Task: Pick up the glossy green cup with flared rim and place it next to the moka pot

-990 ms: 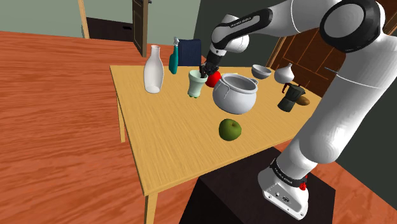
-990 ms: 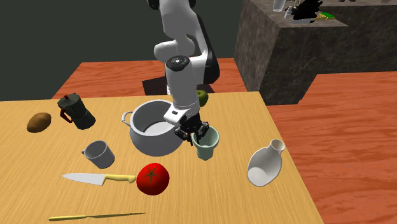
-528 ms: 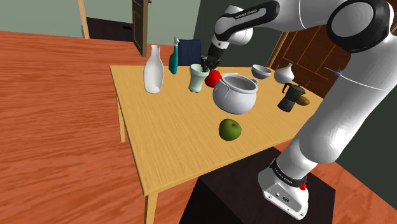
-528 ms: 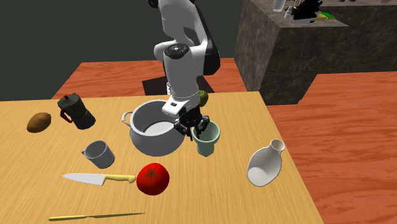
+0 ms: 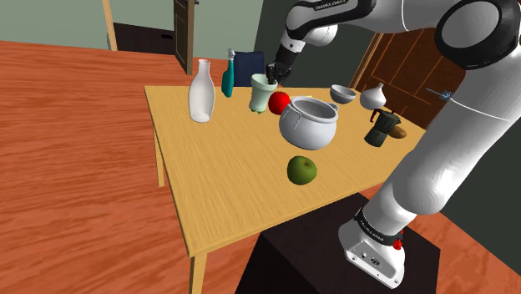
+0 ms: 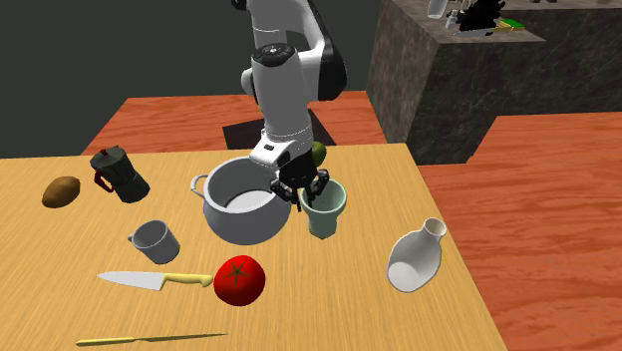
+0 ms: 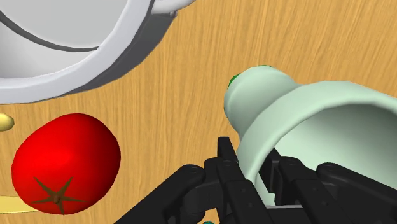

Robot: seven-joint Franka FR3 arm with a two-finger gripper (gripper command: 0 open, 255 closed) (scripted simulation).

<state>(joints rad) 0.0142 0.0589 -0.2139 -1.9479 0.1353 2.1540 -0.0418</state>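
Shoulder view: the pale green cup (image 5: 260,92) is seen just beside the grey pot (image 5: 307,122), on the side away from the moka pot (image 5: 382,128). The gripper (image 5: 273,77) is pinched on the cup's rim. The cup looks raised off the table (image 5: 219,192), so the lift is judged done and the carry is in hand. Small lettering is noted on the arm's upper link but cannot be read with confidence.

Second exterior view: the cup (image 6: 325,208) is held upright at the pot's (image 6: 239,199) edge by the gripper (image 6: 302,189). The moka pot (image 6: 120,173) stands well apart, beyond the pot's far side. The next move calls for a carry over or around the pot, then an upright set-down beside the moka pot. No labels are seen.

Wrist view: the cup (image 7: 299,121) wall is clasped by the gripper (image 7: 253,167), one finger inside and one outside. A red tomato (image 7: 63,162) lies near the pot (image 7: 76,44). No writing is seen.
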